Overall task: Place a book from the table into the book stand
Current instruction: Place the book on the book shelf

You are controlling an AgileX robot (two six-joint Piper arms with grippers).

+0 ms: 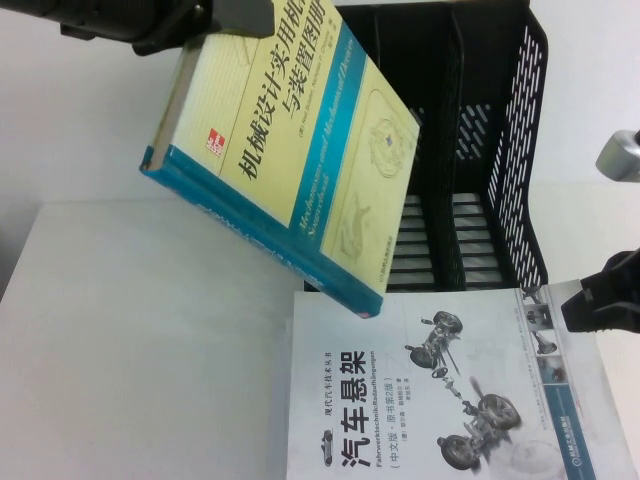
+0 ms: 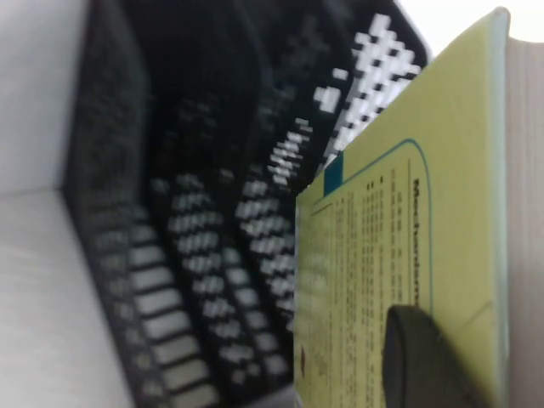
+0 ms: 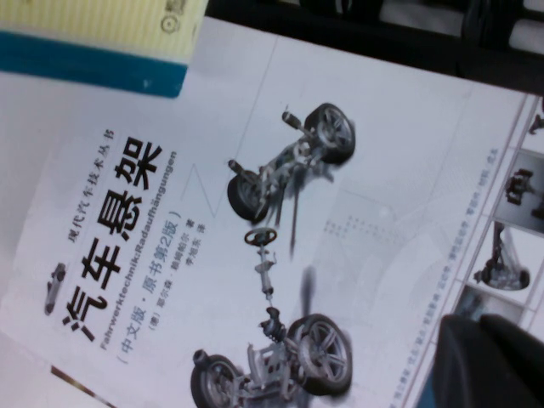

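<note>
The left hand point(image 1: 200, 25) is clenched on the top edge of the yellow-green book point(image 1: 300, 150), which hangs tilted in the air below it, teal spine lowest, clear of the table point(image 1: 140, 340). One dark finger point(image 2: 416, 357) presses on the book's back cover in the left wrist view. Just beyond the left hand and the book stands the black book stand point(image 1: 490, 150), its three upright slots open toward the book; the book's far corner overlaps the stand's front, and whether it touches cannot be told. Below the held book a white-grey car suspension book point(image 1: 450, 400) lies flat on the table. The right hand point(image 1: 605, 295) sits at that book's right edge; it is clenched.
</note>
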